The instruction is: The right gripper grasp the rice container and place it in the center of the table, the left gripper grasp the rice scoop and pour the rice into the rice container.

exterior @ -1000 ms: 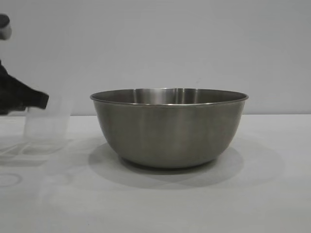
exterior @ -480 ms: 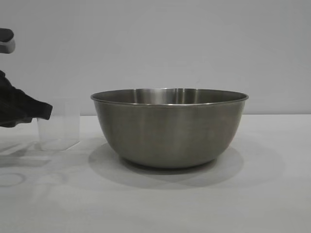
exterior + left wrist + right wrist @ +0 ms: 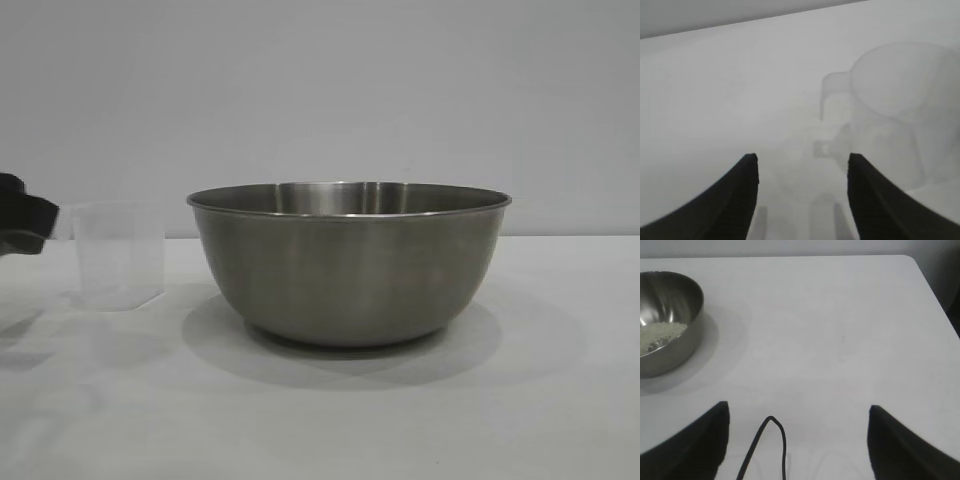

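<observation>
both end effectors [image 3: 802, 165] [image 3: 797, 412] gape, holding nothing.

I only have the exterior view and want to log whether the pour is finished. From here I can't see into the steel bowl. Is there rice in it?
Observer: Yes. The right wrist view shows the rice lying in the bottom of the rice container.
Operator: Is the cup still being held?
Observer: No. In the left wrist view the rice scoop stands on the table, ahead of the left gripper and clear of its open fingers.
Operator: And the right gripper?
Observer: The right gripper is open with nothing between its fingers, well away from the rice container.
</observation>
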Motion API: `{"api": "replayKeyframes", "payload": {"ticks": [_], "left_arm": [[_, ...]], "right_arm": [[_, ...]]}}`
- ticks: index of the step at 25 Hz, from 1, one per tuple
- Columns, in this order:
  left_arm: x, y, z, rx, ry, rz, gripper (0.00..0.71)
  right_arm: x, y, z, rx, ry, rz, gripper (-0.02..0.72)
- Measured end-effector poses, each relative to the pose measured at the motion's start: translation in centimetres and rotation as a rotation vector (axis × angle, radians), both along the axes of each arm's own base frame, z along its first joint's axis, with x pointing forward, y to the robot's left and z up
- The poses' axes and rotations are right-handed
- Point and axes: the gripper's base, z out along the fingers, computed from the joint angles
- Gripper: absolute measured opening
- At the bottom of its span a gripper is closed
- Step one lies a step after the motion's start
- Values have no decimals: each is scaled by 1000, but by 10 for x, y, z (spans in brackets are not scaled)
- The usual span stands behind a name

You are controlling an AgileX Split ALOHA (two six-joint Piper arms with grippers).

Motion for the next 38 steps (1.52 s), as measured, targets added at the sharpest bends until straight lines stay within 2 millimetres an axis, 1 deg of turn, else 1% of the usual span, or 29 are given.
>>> {"api": "replayKeyframes", "payload": {"ticks": [3, 6, 10, 15, 18, 21, 24, 26, 30, 32, 38], "left_arm": [[-18, 4, 12, -34, -13, -21, 351], [-27, 6, 25, -81, -33, -24, 351], [-38, 6, 35, -147, 58, -29, 351], [-47, 1, 55, -190, 161, -85, 351], [-49, -2, 72, -175, 227, -117, 351], [-51, -4, 95, -133, 270, -153, 351], [-57, -2, 119, -98, 300, -167, 351], [-65, 1, 136, -92, 307, -168, 351], [-88, 10, 163, -36, 305, -194, 351], [-105, 17, 174, -6, 292, -211, 351], [-160, 37, 186, 6, 262, -220, 351]], "right_arm": [[0, 0, 0, 0, 0, 0, 510], [0, 0, 0, 0, 0, 0, 510], [0, 0, 0, 0, 0, 0, 510], [0, 0, 0, 0, 0, 0, 510], [0, 0, 0, 0, 0, 0, 510], [0, 0, 0, 0, 0, 0, 510], [0, 0, 0, 0, 0, 0, 510], [0, 0, 0, 0, 0, 0, 510], [0, 0, 0, 0, 0, 0, 510], [0, 0, 0, 0, 0, 0, 510], [0, 0, 0, 0, 0, 0, 510]]}}
